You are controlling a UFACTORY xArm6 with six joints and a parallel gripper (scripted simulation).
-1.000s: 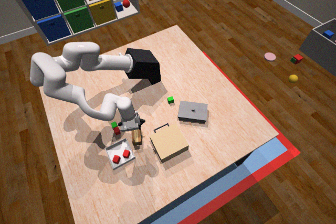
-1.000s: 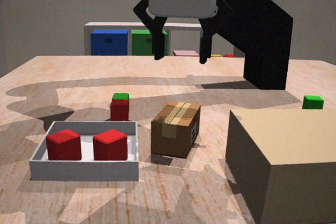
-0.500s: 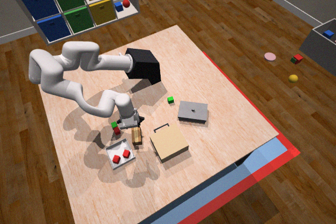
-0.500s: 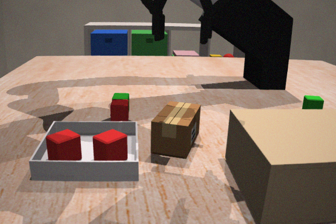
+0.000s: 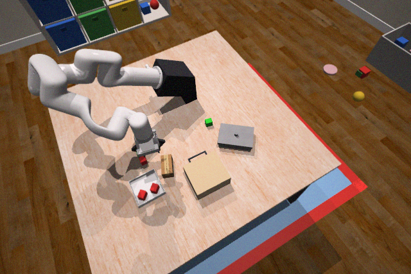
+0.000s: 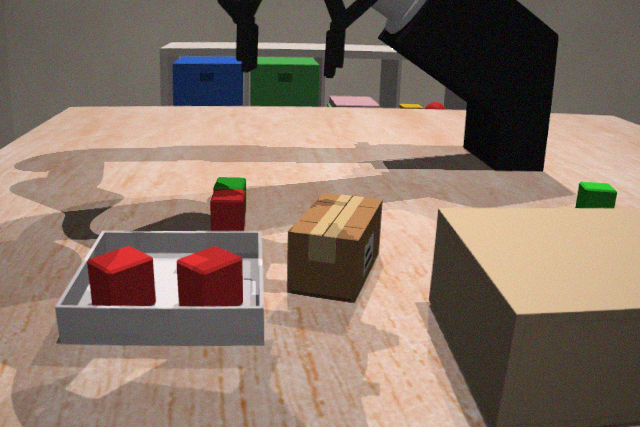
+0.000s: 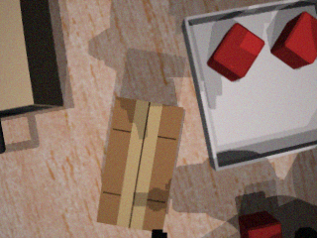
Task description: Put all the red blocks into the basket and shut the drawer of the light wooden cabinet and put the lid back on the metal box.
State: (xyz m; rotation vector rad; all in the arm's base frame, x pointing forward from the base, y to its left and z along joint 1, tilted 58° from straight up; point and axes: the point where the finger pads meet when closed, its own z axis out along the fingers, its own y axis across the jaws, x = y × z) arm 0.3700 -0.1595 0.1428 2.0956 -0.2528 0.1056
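1. Here's the gripper [image 5: 148,148] [image 6: 288,71] [image 7: 232,234], fingers apart with nothing between them, up above the table; the loose red block [image 5: 142,160] [image 6: 227,211] [image 7: 260,225] sits beyond the far side of the basket [image 5: 152,200] [image 6: 160,326] [image 7: 200,94], probably next up.
2. Trouble right behind it! A green block [image 6: 230,183] crowds its far side, so a badly turned grip could pinch both and carry the wrong colour along.
3. Coming down off-line, a finger could clip the taped cardboard box [image 5: 167,165] [image 6: 336,236] [image 7: 141,164] to the right, or the basket's far wall.
4. Two red blocks [image 5: 142,194] [image 6: 121,277] [image 7: 235,52] are already inside, towards the near side; a careless drop onto them might leave the third perched over the rim.
5. And the hidden ones? The light wooden cabinet [image 5: 207,174] [image 6: 558,267] [image 7: 15,59] looks shut and the metal box [image 5: 235,147] has its lid [image 5: 228,131] on. Skip either and a red could be missed; open them, and a weak push or crooked lid spoils the finish.
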